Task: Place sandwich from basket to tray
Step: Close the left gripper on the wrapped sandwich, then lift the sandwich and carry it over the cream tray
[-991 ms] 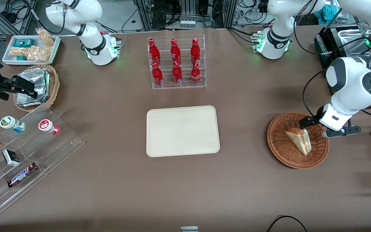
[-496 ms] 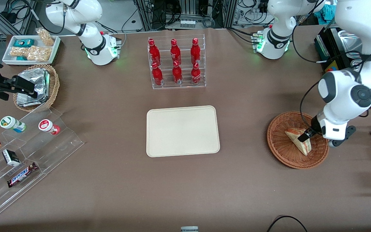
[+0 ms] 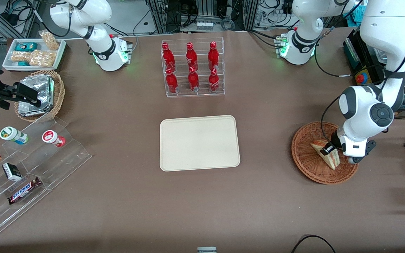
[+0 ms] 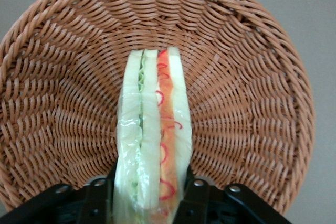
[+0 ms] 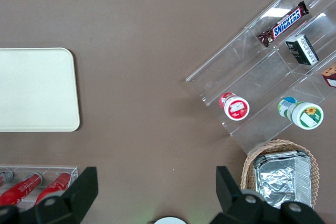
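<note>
Straddling the sandwich (image 4: 152,140), the gripper (image 4: 151,195) sits low inside the basket (image 4: 252,103), one black finger (image 4: 100,203) against each bread face, though whether they actually squeeze it I can't tell. The wedge stands on edge with its red and green filling showing, resting on the wicker weave toward the working arm's end of the table. Well apart, mid-table, lies the cream tray (image 3: 199,143), with a rack of red bottles (image 3: 192,68) farther from the front camera.

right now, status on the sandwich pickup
Left hand down in the basket, fingers either side of the sandwich. Sandwich not lifted. Tray bare, nothing between basket and tray.
</note>
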`<action>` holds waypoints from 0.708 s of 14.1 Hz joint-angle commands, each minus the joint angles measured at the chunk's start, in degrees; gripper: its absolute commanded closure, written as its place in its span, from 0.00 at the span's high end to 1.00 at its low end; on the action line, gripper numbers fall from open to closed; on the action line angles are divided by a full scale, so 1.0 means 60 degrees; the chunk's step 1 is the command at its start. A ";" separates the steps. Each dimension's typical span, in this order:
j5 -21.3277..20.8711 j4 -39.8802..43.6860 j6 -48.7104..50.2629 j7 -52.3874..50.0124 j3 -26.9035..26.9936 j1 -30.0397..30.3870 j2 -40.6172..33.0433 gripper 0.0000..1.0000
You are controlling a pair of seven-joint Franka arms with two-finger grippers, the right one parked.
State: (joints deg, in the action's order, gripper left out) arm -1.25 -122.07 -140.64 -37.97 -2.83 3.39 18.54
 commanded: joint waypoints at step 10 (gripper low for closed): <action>-0.0598 0.2984 0.3915 0.0635 -0.0304 -0.3841 0.0115 0.01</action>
State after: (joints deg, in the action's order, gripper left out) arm -4.66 -108.28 -116.73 -31.84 -5.23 -14.26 15.05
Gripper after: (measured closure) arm 0.850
